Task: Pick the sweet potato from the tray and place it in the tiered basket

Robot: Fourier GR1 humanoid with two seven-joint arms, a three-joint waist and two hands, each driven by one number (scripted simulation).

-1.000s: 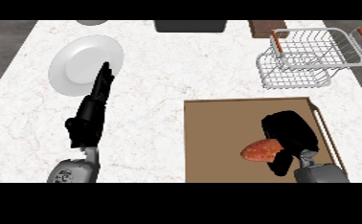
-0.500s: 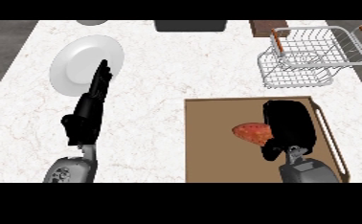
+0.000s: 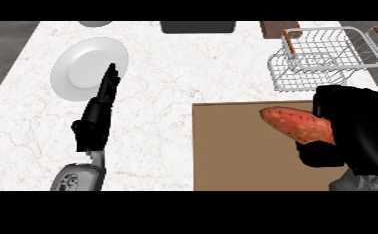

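Note:
The orange-red sweet potato (image 3: 297, 123) is held above the brown tray (image 3: 236, 148), with my right hand (image 3: 347, 128) curled round its right end. It hangs over the tray's upper right part, pointing left. The white wire tiered basket (image 3: 321, 58) stands on the counter just beyond the tray, up and slightly left of the hand. My left hand (image 3: 100, 113) rests open at the left, fingers straight and pointing up toward a plate.
A white plate (image 3: 85, 68) lies at the upper left, under my left fingertips. A dark box (image 3: 198, 26) and a brown block (image 3: 279, 28) sit along the counter's far edge, with a grey round thing (image 3: 96, 23) at the far left.
My right hand has lifted the sweet potato up off the tray and carried it up and toward the basket. The left hand has stayed where it was.

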